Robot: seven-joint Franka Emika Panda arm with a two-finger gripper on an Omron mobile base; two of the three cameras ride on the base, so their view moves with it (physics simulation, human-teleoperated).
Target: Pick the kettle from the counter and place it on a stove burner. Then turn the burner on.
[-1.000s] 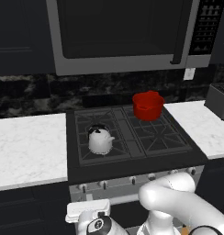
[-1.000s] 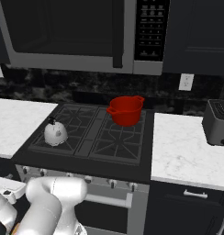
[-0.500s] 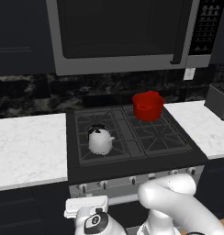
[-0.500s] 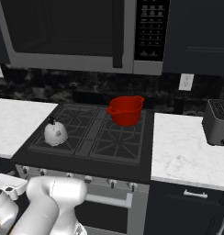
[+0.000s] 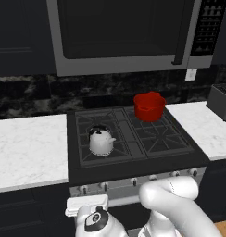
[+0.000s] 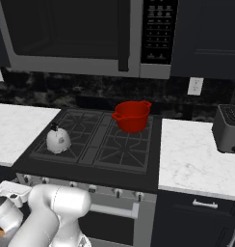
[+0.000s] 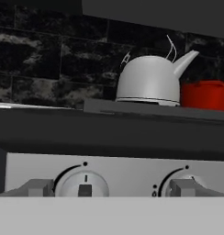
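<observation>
The white kettle [image 5: 101, 141] [image 6: 58, 140] stands upright on the front-left stove burner [image 5: 84, 155] [image 6: 40, 149], with its spout toward the red pot. The white marble counter [image 5: 27, 148] [image 6: 13, 128] flanks the black cooktop. My gripper [image 7: 109, 188] hangs low in front of the stove, level with the control panel and well below the kettle [image 7: 148, 82]. Its grey fingertips [image 7: 38, 187] stand wide apart with nothing between them, so it is open. A round knob [image 7: 81, 183] sits just right of the left fingertip. My hand [image 5: 94, 217] [image 6: 6, 207] shows below the knob row.
A red pot [image 5: 149, 106] [image 6: 133, 116] [image 7: 205, 95] sits on the back-right burner. A dark toaster [image 5: 221, 102] [image 6: 228, 128] stands on the right counter. A row of knobs [image 5: 133, 181] lines the stove front. A microwave [image 5: 119, 32] hangs overhead.
</observation>
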